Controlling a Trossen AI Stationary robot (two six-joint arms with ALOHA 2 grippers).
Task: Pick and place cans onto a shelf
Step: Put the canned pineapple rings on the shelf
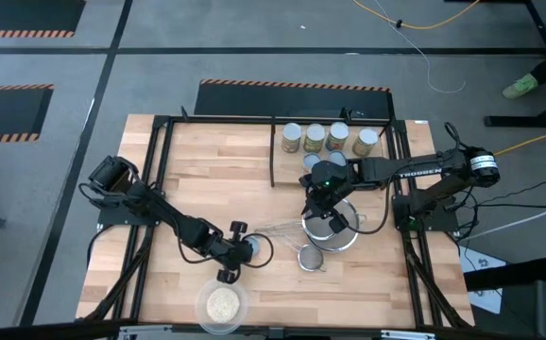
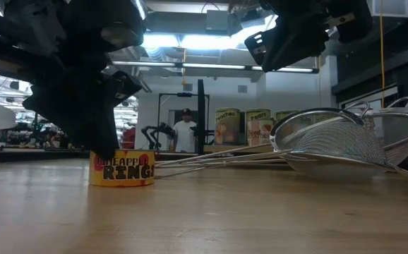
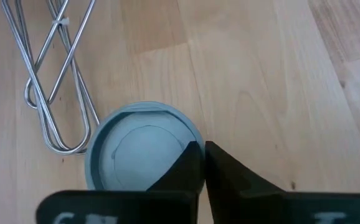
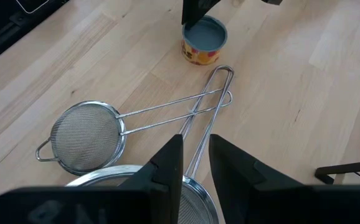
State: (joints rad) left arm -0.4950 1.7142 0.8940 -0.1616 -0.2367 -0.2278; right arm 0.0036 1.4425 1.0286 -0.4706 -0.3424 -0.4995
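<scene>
Four tall cans [image 1: 326, 139] stand in a row on the shelf [image 1: 282, 162] at the tabletop's [image 1: 197, 179] far edge, while one short can [image 1: 247, 247] sits near the middle front, with bare wood around it except for the strainer handles [image 3: 55, 74] just beside it. The left hand [image 1: 232, 253] hangs over this can's rim with its fingers [image 3: 189, 168] almost together, gripping it. The right hand [image 1: 325, 196] hovers over the strainers [image 1: 330, 231], its fingers narrowly apart and empty.

Yellow can [image 2: 122, 168] — red lettering, blue-grey top; silver strainers [image 4: 86, 135]
</scene>
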